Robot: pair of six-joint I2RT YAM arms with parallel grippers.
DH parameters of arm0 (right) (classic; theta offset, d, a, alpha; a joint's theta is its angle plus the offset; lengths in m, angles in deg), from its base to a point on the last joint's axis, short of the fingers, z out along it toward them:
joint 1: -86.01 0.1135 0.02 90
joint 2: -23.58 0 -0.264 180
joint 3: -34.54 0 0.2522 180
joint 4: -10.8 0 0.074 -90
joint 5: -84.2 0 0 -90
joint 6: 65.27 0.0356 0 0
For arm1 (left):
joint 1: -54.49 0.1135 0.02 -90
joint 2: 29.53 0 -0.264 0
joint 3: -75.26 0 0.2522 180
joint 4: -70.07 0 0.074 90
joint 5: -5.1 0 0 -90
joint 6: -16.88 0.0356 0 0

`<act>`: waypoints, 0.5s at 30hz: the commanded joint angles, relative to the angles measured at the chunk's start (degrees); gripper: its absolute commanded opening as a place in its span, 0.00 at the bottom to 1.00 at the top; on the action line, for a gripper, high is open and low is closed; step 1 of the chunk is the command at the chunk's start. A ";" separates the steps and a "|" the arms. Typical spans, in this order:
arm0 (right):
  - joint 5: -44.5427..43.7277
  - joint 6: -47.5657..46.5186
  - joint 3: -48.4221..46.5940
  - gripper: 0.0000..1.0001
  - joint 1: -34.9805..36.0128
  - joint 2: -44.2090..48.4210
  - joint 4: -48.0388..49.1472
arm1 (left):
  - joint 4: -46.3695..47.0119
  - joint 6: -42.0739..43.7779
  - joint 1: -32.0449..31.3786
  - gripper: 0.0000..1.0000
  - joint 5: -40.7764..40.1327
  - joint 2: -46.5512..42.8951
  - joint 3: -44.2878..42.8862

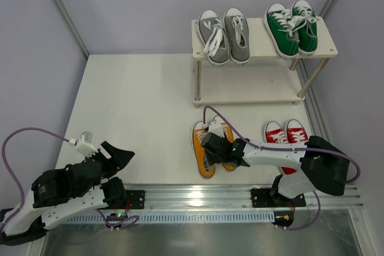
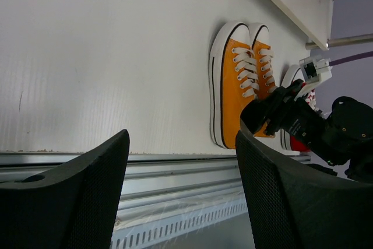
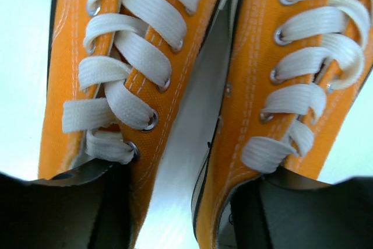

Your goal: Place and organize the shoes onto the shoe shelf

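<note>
Shelf top holds grey, green prs; orange, red prs on table.

L arm folded low at table near-left corner, L gripper aimed right, jaws wide apart. R arm stretched left along near edge, R gripper tipped down, jaws parted.

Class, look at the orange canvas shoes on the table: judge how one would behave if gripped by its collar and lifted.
The orange canvas shoes look soft-walled, so a pinched collar would probably fold. The thick white rubber sole suggests the toe end may sag downward. Pushed, the flat sole should slide rather than tip.
</note>
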 commanded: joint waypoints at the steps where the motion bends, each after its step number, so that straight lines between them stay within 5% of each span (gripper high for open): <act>1: 0.93 2.43 -0.35 0.59 0.90 -2.13 16.24 | 0.21 0.24 -0.08 0.72 -0.82 2.15 -2.85; 6: -9.76 4.02 3.69 0.64 5.20 1.12 20.11 | -0.49 0.59 -0.08 0.72 -1.00 2.42 -3.48; 15: -16.04 7.00 13.71 0.64 5.74 1.57 35.58 | -0.23 0.42 -0.08 0.72 0.06 2.33 -2.51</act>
